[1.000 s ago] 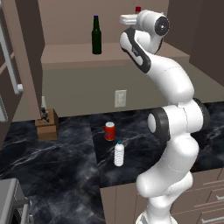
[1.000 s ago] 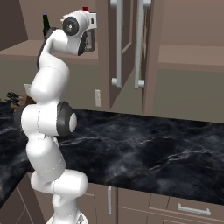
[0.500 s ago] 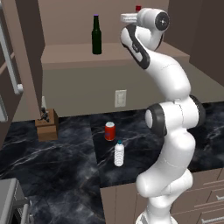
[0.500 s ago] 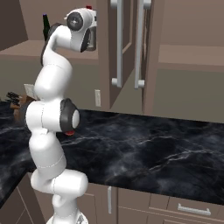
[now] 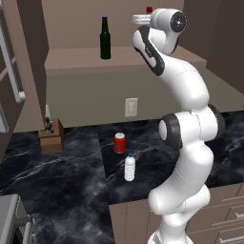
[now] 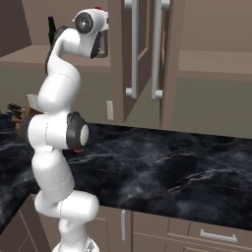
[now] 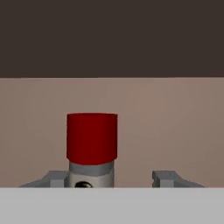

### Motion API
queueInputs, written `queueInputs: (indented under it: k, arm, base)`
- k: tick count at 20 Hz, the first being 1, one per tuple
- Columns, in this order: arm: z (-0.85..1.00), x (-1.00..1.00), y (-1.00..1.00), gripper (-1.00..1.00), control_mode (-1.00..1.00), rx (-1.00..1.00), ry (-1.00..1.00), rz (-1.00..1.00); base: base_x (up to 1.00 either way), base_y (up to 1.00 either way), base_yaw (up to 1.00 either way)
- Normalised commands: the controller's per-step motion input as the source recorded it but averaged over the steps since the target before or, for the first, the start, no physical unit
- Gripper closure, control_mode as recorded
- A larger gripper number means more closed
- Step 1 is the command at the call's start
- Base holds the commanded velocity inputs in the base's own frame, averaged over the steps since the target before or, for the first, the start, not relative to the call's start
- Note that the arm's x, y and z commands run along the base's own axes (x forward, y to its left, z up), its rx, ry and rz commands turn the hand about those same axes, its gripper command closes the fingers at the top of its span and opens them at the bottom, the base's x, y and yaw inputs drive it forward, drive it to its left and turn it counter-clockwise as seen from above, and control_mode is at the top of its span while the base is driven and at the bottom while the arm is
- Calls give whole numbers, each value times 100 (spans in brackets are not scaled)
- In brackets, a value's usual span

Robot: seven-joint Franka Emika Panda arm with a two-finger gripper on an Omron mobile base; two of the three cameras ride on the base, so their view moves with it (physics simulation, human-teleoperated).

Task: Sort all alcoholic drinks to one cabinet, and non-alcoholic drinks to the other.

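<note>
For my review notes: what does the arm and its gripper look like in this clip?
The arm is glossy white, built of rounded, tube-like links with dark grey bands at the joints and round dark discs on the joint caps. No cables are visible. The gripper has two small grey fingertips with flat, angled ends.
</note>
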Motion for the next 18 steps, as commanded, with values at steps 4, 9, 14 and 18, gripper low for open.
queueInputs:
  k: [4, 9, 14, 18]
  arm:
    - [1, -63, -1, -100, -100, -2, -10, -9]
    - [2, -93, -1, -100, -100, -1, -8, -10]
    - [1, -100, 0, -100, -100, 0, -2, -8]
    - [16, -100, 0, -100, -100, 0, 0, -3]
  base:
    - [0, 0, 0]
    - [0, 0, 0]
    - [0, 0, 0]
    - [0, 0, 0]
